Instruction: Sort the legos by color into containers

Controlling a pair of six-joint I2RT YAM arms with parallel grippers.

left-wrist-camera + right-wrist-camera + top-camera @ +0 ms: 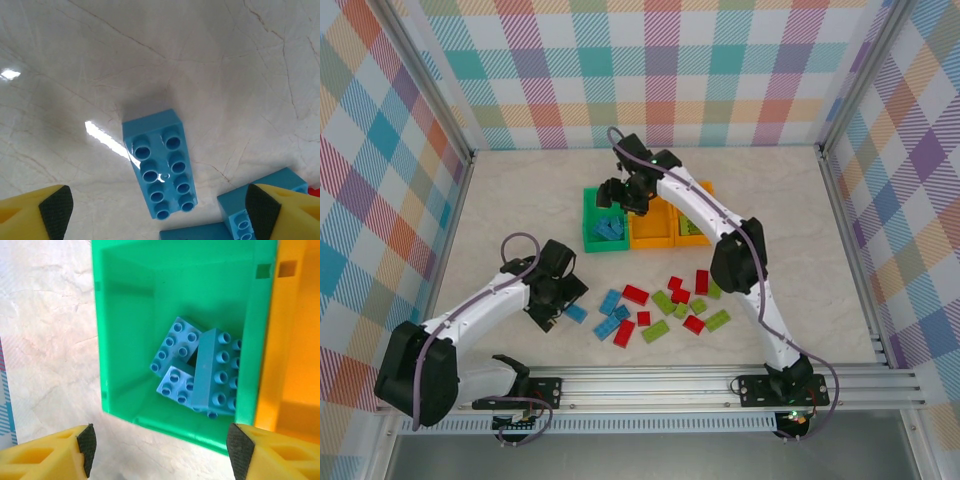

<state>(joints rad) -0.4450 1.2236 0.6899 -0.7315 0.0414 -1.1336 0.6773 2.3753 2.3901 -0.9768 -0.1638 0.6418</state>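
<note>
The left jaws are seen spread wide with nothing held. In the left wrist view their black pads sit in the two lower corners of the frame. A light-blue brick lies studs-up on the tabletop, between the pads and a little above them. The jaws appear to be lined up astride this brick so that it can be pinched across its narrow width. Other blue bricks are cut off at the lower right edge, close enough that one might be nudged when the jaws are closed.

The right jaws are likewise parted and empty. In the right wrist view their pads occupy the lower corners, and the green bin is seen directly beneath, so the jaws are judged to be hovering over it. A small heap of blue legos rests against the bin's right wall, one tipped on edge. This bin is evidently being used for blue. An orange bin touches its right side.

In the top view the bins are lined up at centre frame. Lime-green pieces can be made out in the far orange bin at the right end of the row. Red, lime and blue loose bricks are scattered at lower centre, so the sorting is judged partly done.
</note>
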